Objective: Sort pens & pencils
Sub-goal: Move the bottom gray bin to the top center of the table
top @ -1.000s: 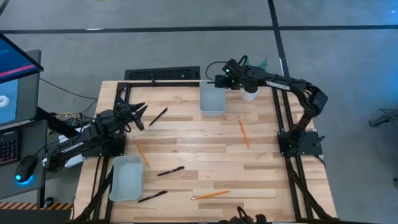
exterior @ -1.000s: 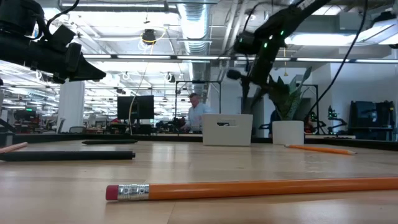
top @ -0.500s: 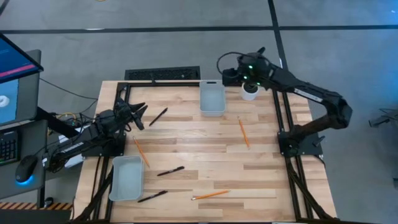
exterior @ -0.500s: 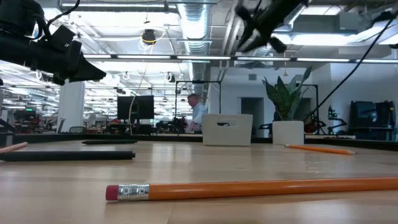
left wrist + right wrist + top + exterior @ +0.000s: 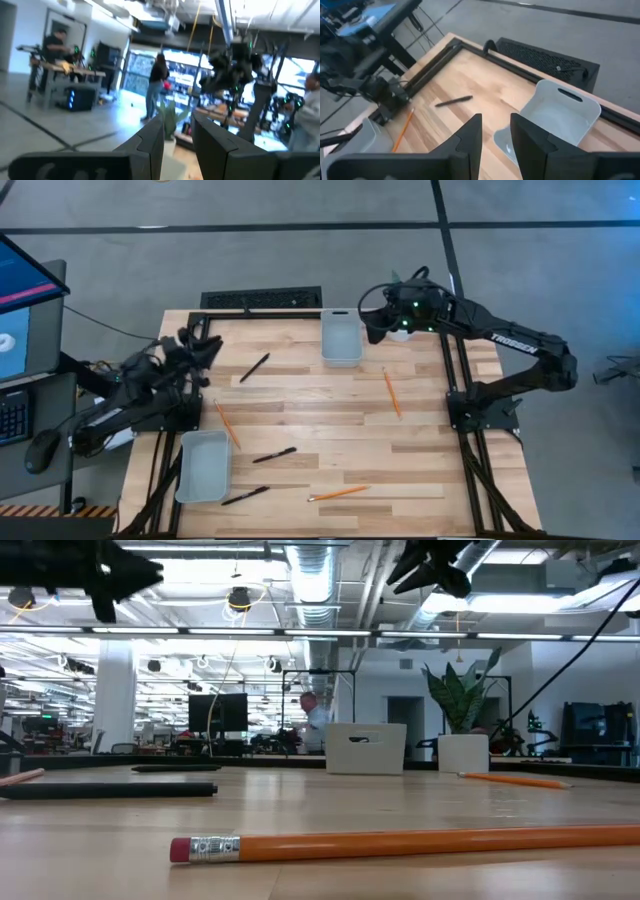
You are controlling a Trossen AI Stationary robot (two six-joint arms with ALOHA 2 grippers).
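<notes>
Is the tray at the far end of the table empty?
Yes, empty. The grey tray shows only its bare floor; every pen and pencil lies on the table.

We see three black pens (image 5: 254,367) and three orange pencils (image 5: 391,393) on a pale wood-grain tabletop (image 5: 320,420). Both trays (image 5: 341,339) look light grey, and our tools are dark

Wooden table (image 5: 300,415), pale planks, black frame along its edges. Two grey trays: one (image 5: 341,337) at the far edge near the middle, one (image 5: 203,466) at the near left corner. Three black pens (image 5: 254,367) (image 5: 273,454) (image 5: 245,495) and three orange pencils (image 5: 392,393) (image 5: 227,423) (image 5: 338,493) lie scattered flat, apart from each other.
</notes>
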